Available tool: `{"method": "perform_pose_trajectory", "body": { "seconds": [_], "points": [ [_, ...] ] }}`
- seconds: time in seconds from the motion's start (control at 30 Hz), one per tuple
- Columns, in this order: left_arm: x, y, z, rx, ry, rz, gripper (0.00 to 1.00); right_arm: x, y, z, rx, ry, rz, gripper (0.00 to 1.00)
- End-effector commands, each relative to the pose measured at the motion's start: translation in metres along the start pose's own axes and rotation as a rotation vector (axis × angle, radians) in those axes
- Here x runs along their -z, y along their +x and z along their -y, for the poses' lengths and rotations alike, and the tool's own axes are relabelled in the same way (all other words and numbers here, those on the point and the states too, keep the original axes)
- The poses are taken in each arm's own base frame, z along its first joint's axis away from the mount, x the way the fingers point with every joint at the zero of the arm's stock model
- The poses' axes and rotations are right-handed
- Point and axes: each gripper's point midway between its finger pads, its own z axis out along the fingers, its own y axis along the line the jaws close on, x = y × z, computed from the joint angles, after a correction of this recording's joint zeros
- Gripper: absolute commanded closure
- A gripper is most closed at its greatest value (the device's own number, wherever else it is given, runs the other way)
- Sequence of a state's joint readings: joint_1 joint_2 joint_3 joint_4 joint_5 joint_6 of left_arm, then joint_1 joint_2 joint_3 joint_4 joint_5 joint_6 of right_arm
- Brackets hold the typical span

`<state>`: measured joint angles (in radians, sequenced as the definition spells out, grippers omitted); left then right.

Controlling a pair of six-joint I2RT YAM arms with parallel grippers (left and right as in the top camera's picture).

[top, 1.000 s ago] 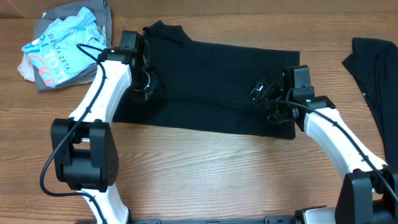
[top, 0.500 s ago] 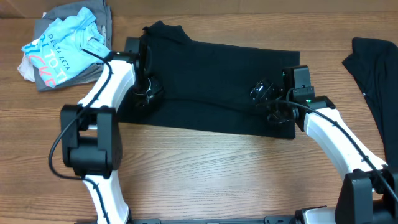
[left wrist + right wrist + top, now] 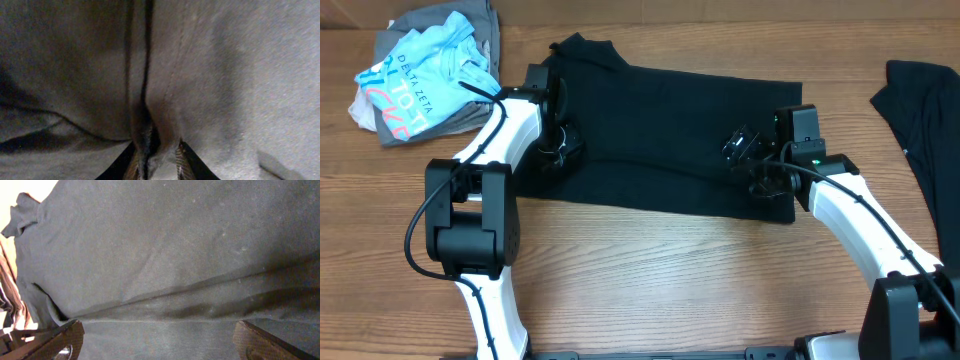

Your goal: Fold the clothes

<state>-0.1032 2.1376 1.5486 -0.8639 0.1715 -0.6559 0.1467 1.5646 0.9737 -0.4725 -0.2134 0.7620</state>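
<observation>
Across the middle of the wooden table (image 3: 650, 270) lies the black T-shirt (image 3: 660, 130), spread flat with its long axis running left to right. Its near edge runs as a fairly straight line from beside the left arm to below the right gripper, and its far edge lies parallel to that. A sleeve or collar portion juts out at the far-left corner. The left gripper (image 3: 558, 150) sits on the shirt's left end. In the left wrist view its fingers (image 3: 182, 162) are closed on a raised ridge of the dark cloth, which bunches into a narrow vertical crease between them. The right gripper (image 3: 745, 150) stands over the shirt's right end, just inside the right edge. In the right wrist view its fingers (image 3: 65, 340) are spread wide with flat fabric and one long shallow wrinkle showing between them, and nothing is held. A pile of clothes (image 3: 420, 85), light blue on grey, occupies the far-left corner, near the shirt's left edge but apart from it. A dark garment (image 3: 920, 120) lies at the right border, separated from the T-shirt by a strip of bare wood. Bare wood extends along the whole near side, between the two arm bases.
</observation>
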Motion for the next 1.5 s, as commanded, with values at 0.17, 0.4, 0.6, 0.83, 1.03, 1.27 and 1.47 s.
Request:
{"method": "perform_pose_trajectory", "body": {
  "seconds": [0.17, 0.4, 0.6, 0.83, 1.03, 1.27, 1.47],
  "points": [
    [0.007, -0.015, 0.012, 0.001, 0.049, 0.045, 0.84, -0.002, 0.003, 0.0, 0.008, -0.003, -0.006, 0.0],
    [0.01, -0.031, 0.025, 0.001, 0.102, 0.11, 0.96, -0.002, 0.002, -0.001, 0.008, -0.004, -0.006, 0.0],
    [0.016, -0.051, 0.046, 0.012, 0.188, 0.193, 0.96, -0.002, 0.002, -0.001, 0.009, -0.006, -0.004, 0.0],
    [0.026, -0.068, 0.073, 0.01, 0.317, 0.253, 0.96, -0.002, 0.001, -0.001, 0.01, -0.007, -0.002, 0.0],
    [0.027, -0.07, 0.074, -0.013, 0.317, 0.266, 0.53, -0.002, 0.001, -0.001, 0.012, -0.007, -0.002, 0.0],
    [0.029, -0.066, 0.073, -0.035, 0.318, 0.248, 0.0, -0.007, -0.001, 0.006, 0.003, 0.03, 0.01, 0.0],
    [0.052, -0.07, 0.083, -0.11, 0.343, 0.269, 0.0, -0.009, -0.001, 0.008, 0.003, 0.035, 0.01, 0.0]
  ]
}}
